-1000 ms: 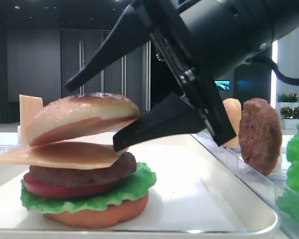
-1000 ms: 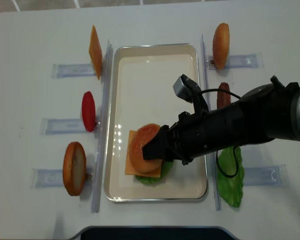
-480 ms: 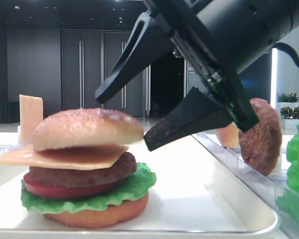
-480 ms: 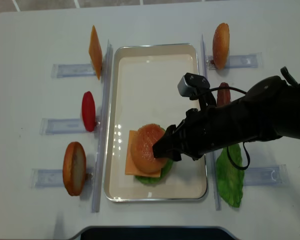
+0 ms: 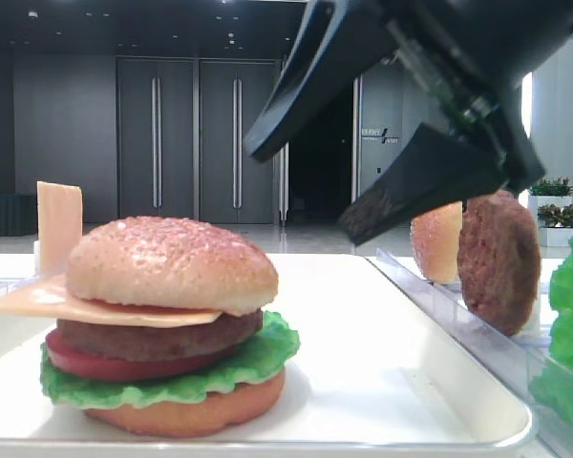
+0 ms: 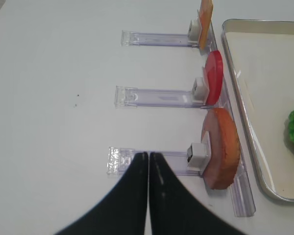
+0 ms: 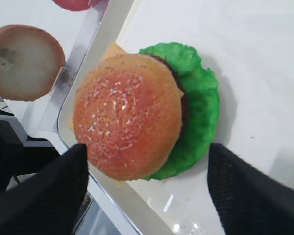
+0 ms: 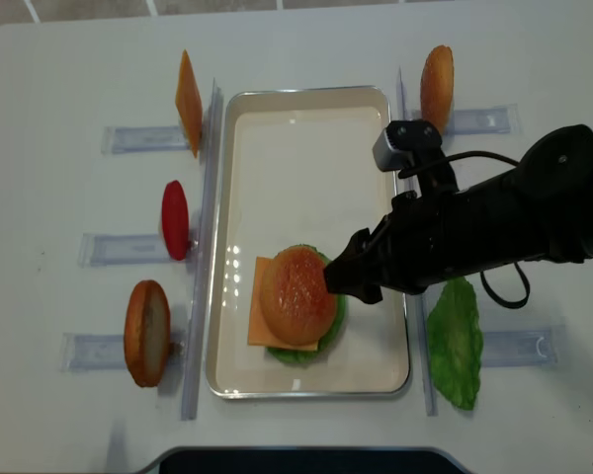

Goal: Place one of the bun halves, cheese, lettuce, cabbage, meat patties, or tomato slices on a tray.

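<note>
Domed golden-brown speckled bun top [image 5: 170,263] sits on the stacked burger in the large white rimmed tray [image 8: 306,367]; black right gripper [image 5: 358,157] above it, jaws apart, empty; left gripper [image 6: 148,161] jaws together

Dim hall behind — dark double doors [image 5: 196,138], potted plants [image 5: 561,214] right.
</note>
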Controlling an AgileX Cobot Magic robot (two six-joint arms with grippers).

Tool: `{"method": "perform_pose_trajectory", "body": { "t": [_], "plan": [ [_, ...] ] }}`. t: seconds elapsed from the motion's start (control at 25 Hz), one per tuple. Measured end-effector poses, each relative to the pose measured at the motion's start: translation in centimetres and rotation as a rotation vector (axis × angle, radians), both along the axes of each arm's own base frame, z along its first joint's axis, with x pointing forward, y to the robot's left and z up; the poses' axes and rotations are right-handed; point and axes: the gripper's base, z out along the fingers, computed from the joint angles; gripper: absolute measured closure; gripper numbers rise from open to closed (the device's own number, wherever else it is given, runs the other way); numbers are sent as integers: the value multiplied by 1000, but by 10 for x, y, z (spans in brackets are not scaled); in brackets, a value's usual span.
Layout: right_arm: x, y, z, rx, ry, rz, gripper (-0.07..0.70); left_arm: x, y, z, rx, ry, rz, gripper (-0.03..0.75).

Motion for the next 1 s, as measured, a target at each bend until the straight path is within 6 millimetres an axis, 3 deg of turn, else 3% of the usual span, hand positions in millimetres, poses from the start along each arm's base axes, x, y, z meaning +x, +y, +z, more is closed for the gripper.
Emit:
{"method": "perform_pose_trajectory", "body": {
  "t": [0.24,0.4,0.72,1.0],
  "plan": [
    [-2,-27,30,-61,-91,-13,118,0,0,0,0,0,0,715],
    [1,-55,46,-159,-131,-74,118,0,0,0,0,0,0,715],
    [0,-122,59,-341,-105,-235,118,0,0,0,0,0,0,715],
    [-13,-174,66,-494,-21,-408,118,0,0,0,0,0,0,715]
  ]
}}
